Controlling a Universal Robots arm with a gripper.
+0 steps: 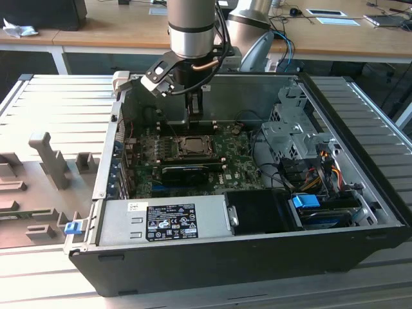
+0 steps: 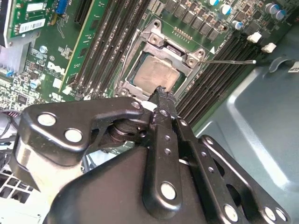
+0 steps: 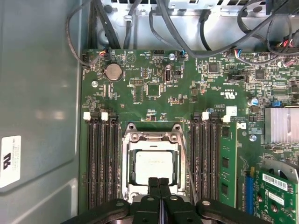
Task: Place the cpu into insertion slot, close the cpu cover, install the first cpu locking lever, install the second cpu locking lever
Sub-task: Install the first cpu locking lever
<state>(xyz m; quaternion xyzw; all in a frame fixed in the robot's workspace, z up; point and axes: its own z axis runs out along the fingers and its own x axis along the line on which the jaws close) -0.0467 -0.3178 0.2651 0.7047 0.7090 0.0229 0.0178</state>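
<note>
The hand, its two black fingers pressed together and holding nothing, stands tip-down at one edge of the square, black-rimmed insertion slot in the green circuit board. The small flat cpu with its silver-grey top lies inside that slot. The thin square windowed metal cpu cover appears folded down around it. A thin silver wire lever juts out from the slot's corner, seemingly not hooked down. The step looks like seating the cover. The push should land on the cover's frame, never the chip, and go straight down and gently.
</note>
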